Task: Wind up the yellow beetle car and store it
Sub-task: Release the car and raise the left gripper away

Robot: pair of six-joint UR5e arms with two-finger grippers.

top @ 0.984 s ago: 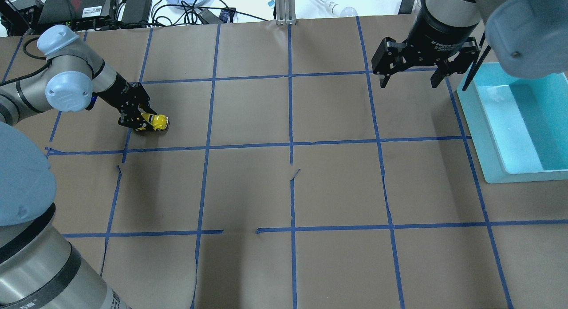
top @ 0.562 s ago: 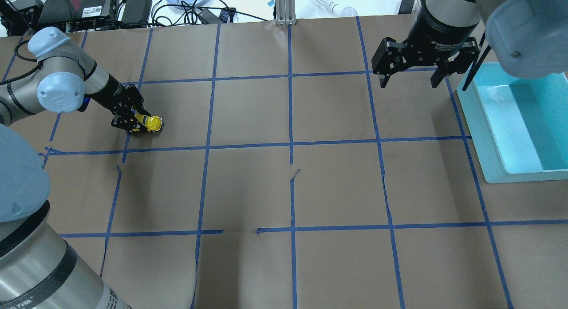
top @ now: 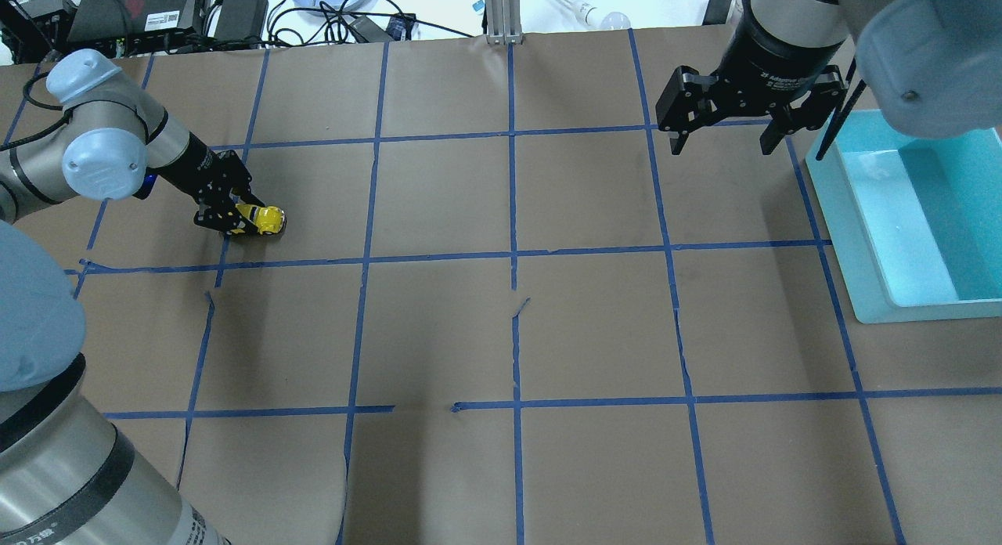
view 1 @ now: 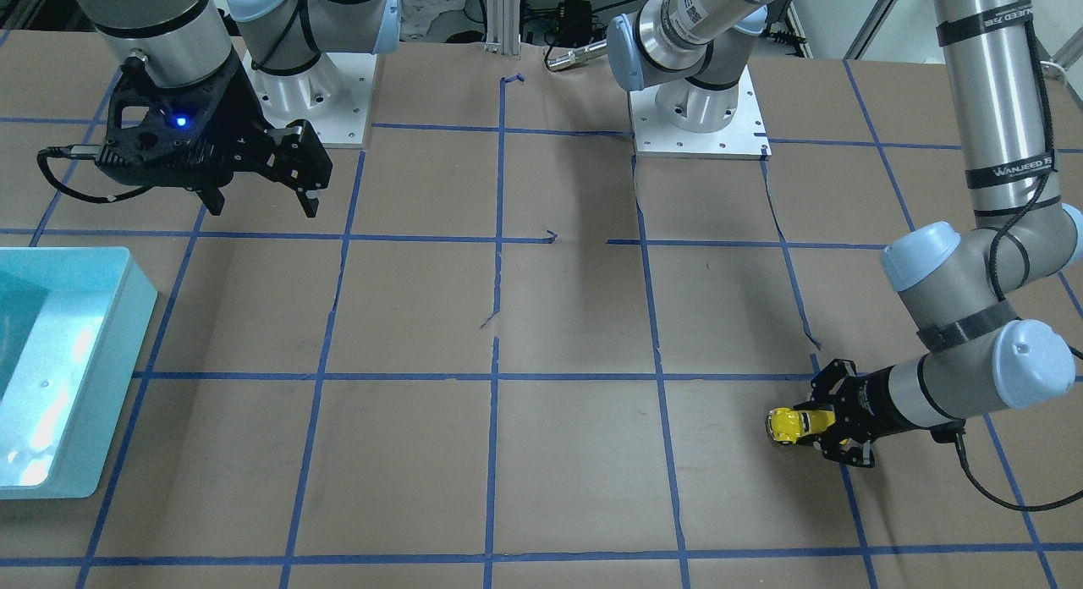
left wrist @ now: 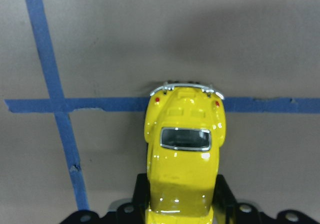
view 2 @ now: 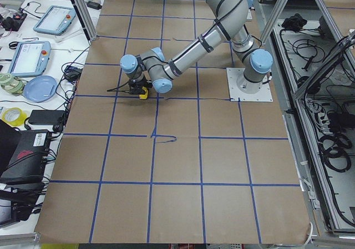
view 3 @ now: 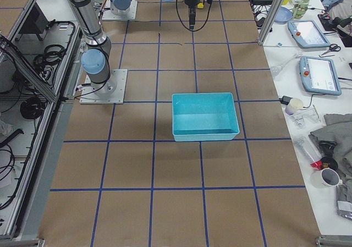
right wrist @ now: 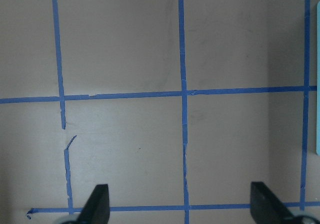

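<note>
The yellow beetle car (top: 264,218) is low over the brown paper at the table's left side, its shadow tight beside it. My left gripper (top: 244,216) is shut on its front half, pointing nearly straight down. In the left wrist view the car (left wrist: 185,154) points its rear window and bumper away from me over a blue tape line. The front-facing view shows the same car (view 1: 785,425) in the left gripper (view 1: 810,425). My right gripper (top: 722,148) hangs open above the far right of the table, with nothing between its fingers (right wrist: 97,206).
A teal bin (top: 853,240) stands at the right edge of the table, just beside the right gripper; it also shows as the bin (view 1: 110,360) in the front-facing view. Cables, a blue plate and electronics lie beyond the table's far edge. Blue tape lines grid the paper.
The left arm drew the car a short way to the left along the paper, then nearly stopped. The right arm has not moved.
</note>
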